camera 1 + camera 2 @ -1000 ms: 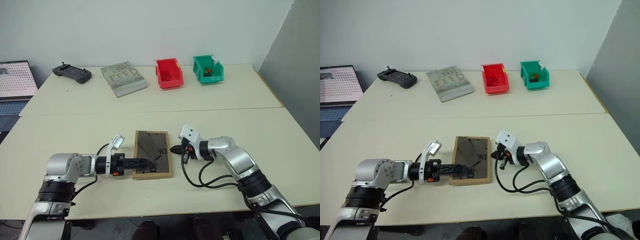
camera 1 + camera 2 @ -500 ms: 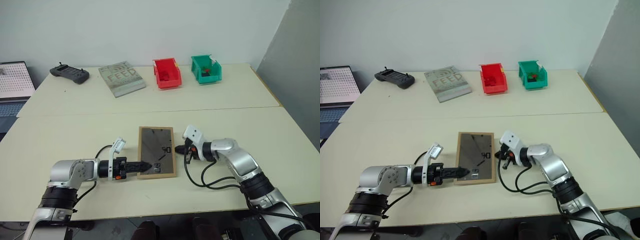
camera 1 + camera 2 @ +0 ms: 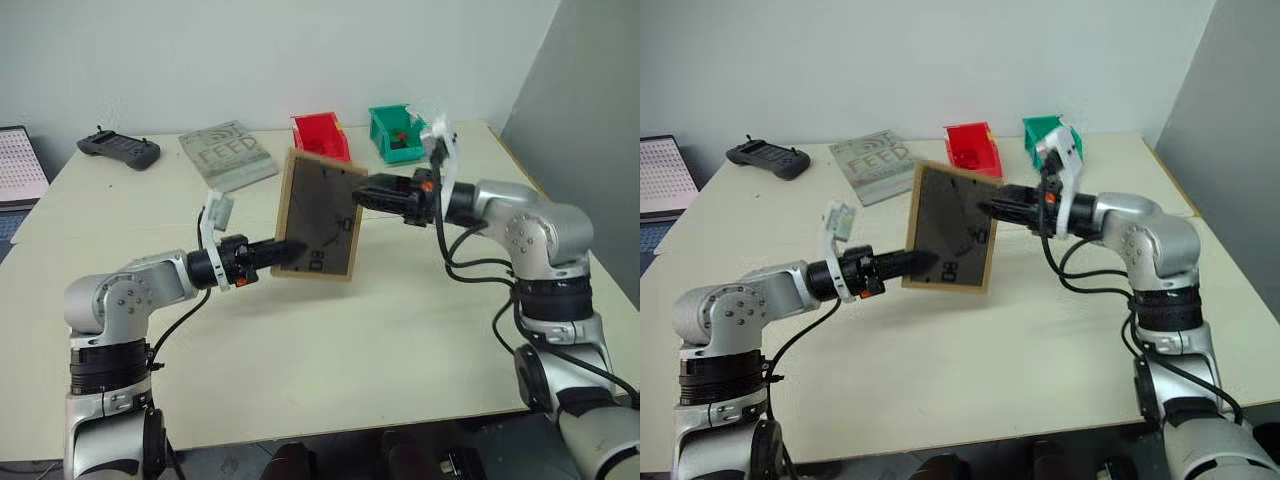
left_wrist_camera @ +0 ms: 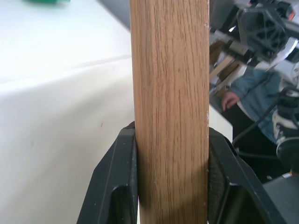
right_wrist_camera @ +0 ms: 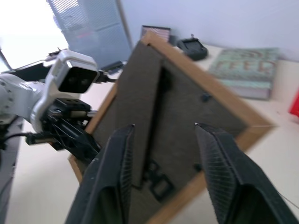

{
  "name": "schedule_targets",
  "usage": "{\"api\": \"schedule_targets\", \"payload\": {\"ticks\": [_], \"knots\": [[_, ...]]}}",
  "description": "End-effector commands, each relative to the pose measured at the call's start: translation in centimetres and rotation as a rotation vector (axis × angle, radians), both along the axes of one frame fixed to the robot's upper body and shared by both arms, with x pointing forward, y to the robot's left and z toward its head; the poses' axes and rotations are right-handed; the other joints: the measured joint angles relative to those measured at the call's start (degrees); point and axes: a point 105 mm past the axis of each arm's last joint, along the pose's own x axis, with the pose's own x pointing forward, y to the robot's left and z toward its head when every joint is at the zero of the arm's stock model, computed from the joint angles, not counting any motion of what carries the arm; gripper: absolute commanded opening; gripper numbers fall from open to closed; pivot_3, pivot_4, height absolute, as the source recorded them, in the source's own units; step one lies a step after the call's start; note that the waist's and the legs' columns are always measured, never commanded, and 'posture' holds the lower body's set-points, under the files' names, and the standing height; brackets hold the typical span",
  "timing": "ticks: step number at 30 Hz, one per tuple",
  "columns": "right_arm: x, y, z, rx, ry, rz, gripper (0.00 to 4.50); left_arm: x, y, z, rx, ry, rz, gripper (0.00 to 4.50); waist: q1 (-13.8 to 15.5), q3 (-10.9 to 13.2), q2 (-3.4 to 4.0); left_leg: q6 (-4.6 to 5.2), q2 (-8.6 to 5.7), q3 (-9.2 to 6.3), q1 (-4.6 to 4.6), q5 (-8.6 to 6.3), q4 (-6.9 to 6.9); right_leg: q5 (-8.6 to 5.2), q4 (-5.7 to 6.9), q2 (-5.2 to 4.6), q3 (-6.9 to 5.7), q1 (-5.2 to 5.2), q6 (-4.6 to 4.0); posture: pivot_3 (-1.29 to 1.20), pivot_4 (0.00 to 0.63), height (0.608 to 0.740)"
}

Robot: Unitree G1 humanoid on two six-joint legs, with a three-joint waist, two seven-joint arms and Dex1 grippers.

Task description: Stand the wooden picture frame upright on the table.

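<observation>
Left eye view: table is the biggest thing, pale cream top with a seam running across it beyond the frame. Landmark = wooden picture frame.

Frame is off the table, held in the air above the near half, roughly upright and tilted, dark back panel facing the camera, fold-out stand lying against the back.

Left gripper comes in from the left of the frame, clamped on the lower left edge. Left wrist view confirms it: both black fingers pressed on either face of the light-wood edge, no gap.

Right gripper comes in from the right of the frame at its upper right edge. Right wrist view: fingers spread apart, back panel and stand in front of them; contact with the frame cannot be told.

Behind the frame, on the far half of the table:
- grey FEED book, behind and left of the frame
- green bin, behind and right
- red bin, directly behind, just beside the green one
- black controller, far left of the frame, past the book

Laptop at the far left edge, off the table corner.

Left wrist view also catches a person's hand and a blue sleeve past the frame edge.
</observation>
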Motion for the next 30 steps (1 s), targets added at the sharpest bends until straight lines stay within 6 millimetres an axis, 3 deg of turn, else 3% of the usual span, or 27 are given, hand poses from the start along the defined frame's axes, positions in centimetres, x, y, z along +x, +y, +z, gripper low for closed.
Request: {"api": "schedule_targets", "payload": {"ticks": [1, 5, 9, 13, 19, 24, 27, 30], "knots": [[0.1, 2.2, 1.0, -0.002, -0.057, 0.058, 3.06, -0.4, 0.2, 2.7, -0.042, -0.112, 0.038, 1.43, 0.08, 0.00, 0.00, 0.00, 0.00, 0.01, -0.01, 0.00, 0.00, 0.00, 0.01, -0.01, -0.01, -0.01, 0.00, 0.00, 0.150, 0.740], [0.6, 4.5, 0.6, -0.042, -0.122, 0.076, 3.88, -0.9, 0.0, 2.8, -0.044, -0.122, 0.045, 1.43, 0.06, 0.01, 0.00, -0.15, -0.01, 0.06, -0.07, 0.08, 0.00, 0.00, 0.06, -0.01, 0.02, -0.12, 0.00, 0.00, 0.150, 0.740], [-1.6, 6.0, 1.5, -0.015, -0.167, 0.219, 3.88, -0.9, 0.3, 2.6, -0.046, -0.112, 0.063, 1.43, 0.13, 0.00, 0.00, -0.20, -0.01, 0.07, -0.30, 0.11, 0.01, 0.01, 0.05, -0.02, 0.03, -0.32, 0.00, 0.00, 0.150, 0.740], [-3.4, 5.1, 2.1, 0.031, -0.143, 0.310, 3.88, -0.8, 1.0, 2.0, -0.070, -0.086, 0.105, 1.43, 0.54, 0.01, -0.01, -0.21, -0.03, 0.01, -0.63, 0.12, 0.14, 0.03, 0.04, -0.06, -0.05, -0.52, 0.01, 0.00, 0.150, 0.740], [-4.2, 1.6, 0.9, 0.021, -0.076, 0.294, 3.88, -1.6, 0.9, 0.5, -0.144, -0.007, 0.121, 1.43, 0.50, 0.01, -0.01, -0.20, -0.03, 0.00, -0.60, 0.11, 0.11, 0.03, 0.04, -0.06, -0.05, -0.49, 0.01, 0.00, 0.150, 0.740], [-1.5, -2.3, -0.4, -0.039, -0.136, 0.041, 3.88, -2.5, 0.2, -0.8, -0.201, 0.092, 0.103, 1.43, 0.58, 0.01, -0.02, -0.19, -0.03, 0.02, -0.60, 0.10, 0.13, 0.03, 0.05, -0.06, -0.03, -0.47, 0.01, 0.00, 0.150, 0.740], [0.9, -5.2, -2.3, -0.253, -0.402, -0.160, 3.88, -3.1, -0.1, -2.6, -0.183, 0.226, 0.074, 1.43, 0.61, 0.01, -0.03, -0.18, -0.03, 0.02, -0.60, 0.10, 0.13, 0.02, 0.07, -0.06, -0.06, -0.46, 0.01, 0.00, 0.150, 0.740], [2.3, -7.1, -3.6, -0.438, -0.793, -0.301, 3.88, -4.0, -0.1, -3.3, -0.251, 0.337, 0.029, 1.43, 0.58, -0.04, -0.10, -0.19, -0.01, 0.15, -0.54, 0.10, 0.13, 0.02, 0.06, -0.06, -0.02, -0.40, 0.02, 0.00, 0.150, 0.740]]}}
